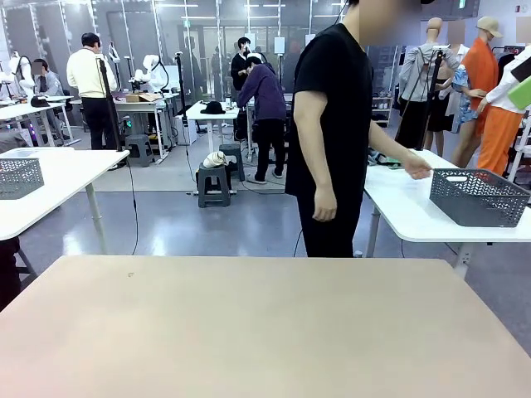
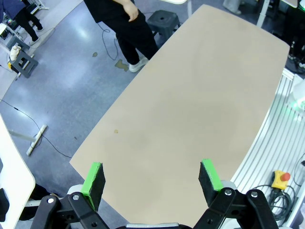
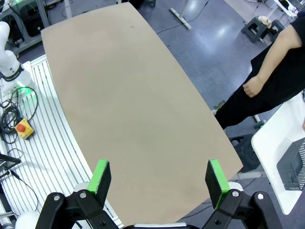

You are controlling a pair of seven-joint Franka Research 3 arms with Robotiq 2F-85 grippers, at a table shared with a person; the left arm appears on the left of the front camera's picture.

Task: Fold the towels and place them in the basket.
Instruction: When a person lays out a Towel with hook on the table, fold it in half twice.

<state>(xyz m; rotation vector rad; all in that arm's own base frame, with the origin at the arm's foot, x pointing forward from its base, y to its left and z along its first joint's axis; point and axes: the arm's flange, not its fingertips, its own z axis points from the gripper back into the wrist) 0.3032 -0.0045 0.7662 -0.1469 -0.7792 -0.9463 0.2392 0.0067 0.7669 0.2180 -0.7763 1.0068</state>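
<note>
The towels are out of view. A dark grey mesh basket (image 1: 479, 197) stands on a white side table (image 1: 406, 211) to the right of my tan table (image 1: 265, 332), and a corner of the basket (image 3: 291, 169) appears in the right wrist view. A person in black (image 1: 332, 124) stands at the far side, one hand (image 1: 415, 170) stretched over the white table just left of the basket. My left gripper (image 2: 150, 167) hangs open above the bare tan tabletop (image 2: 190, 109). My right gripper (image 3: 158, 167) is open too, high over the same tabletop (image 3: 124, 105), holding nothing.
A second grey basket (image 1: 18, 177) sits on a white table at the left. Red stop buttons (image 2: 281, 179) (image 3: 24, 129) and cables lie on the slatted base on my side of the table. A dark stool (image 2: 164, 19) stands near the person's feet.
</note>
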